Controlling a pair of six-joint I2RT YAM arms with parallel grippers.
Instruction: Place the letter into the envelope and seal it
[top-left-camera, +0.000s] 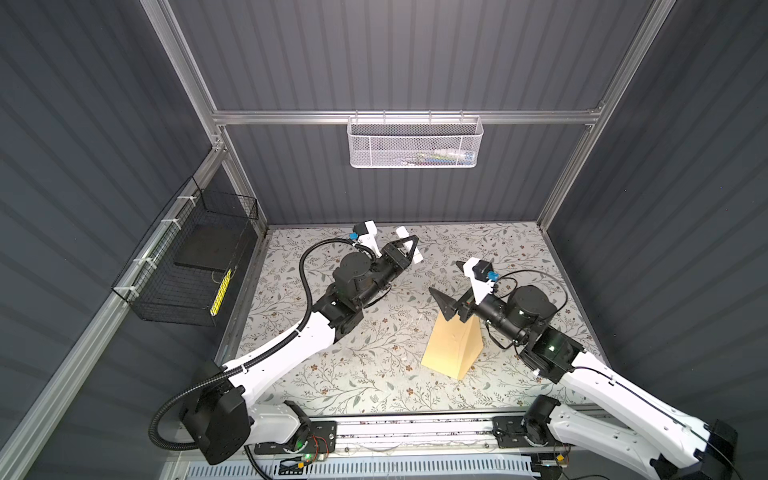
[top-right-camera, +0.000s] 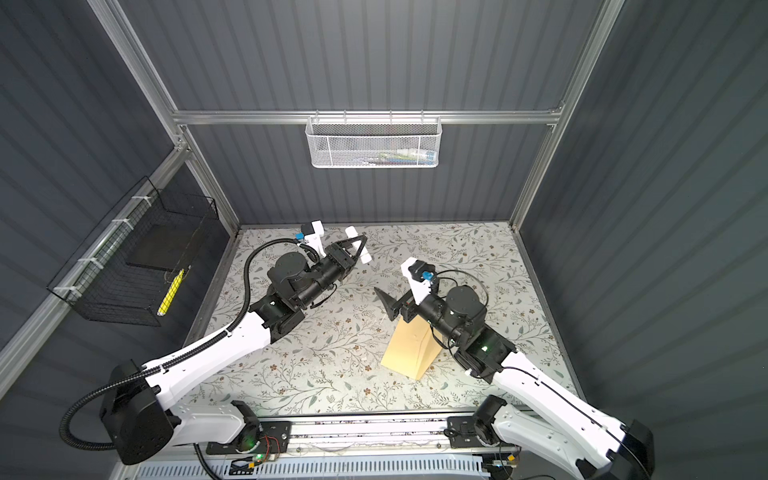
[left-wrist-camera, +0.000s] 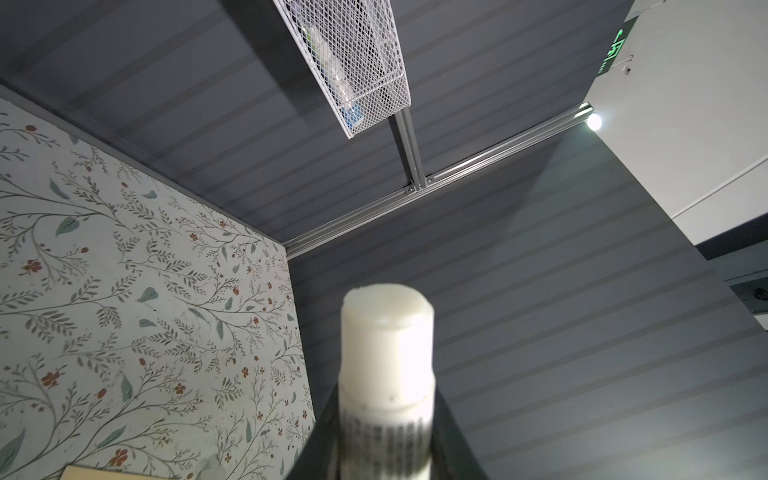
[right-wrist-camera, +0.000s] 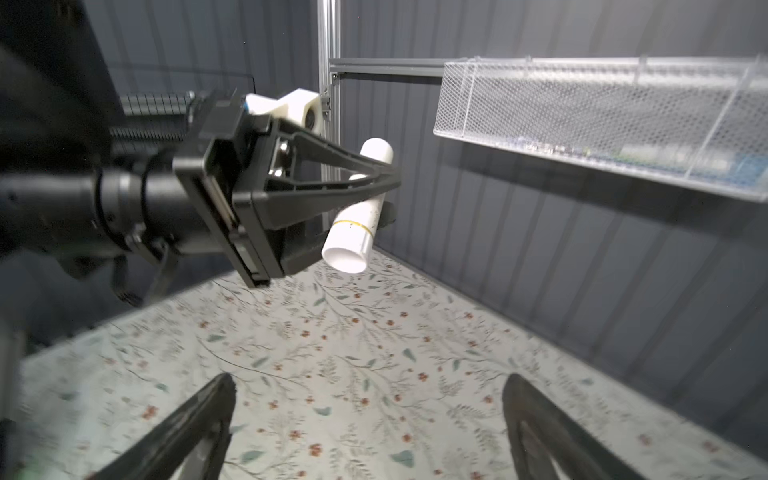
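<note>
Left fingers: clenched on a white glue stick about mid-length. The stick is tilted, held off the surface, and both ends poke out past the grip.
Right fingers: spread wide with nothing between them, raised over the floral surface and pointing toward the left arm's grip.
Envelope: tan kraft paper, lying on the surface on the right-hand side, just in front of the right fingers. In both top views its far end is hidden under the right wrist, and its near corner points toward the front rail.
Glue stick vs. envelope: well apart — the stick is at the back of the surface.
White mesh basket: hangs on the back wall rail.
</note>
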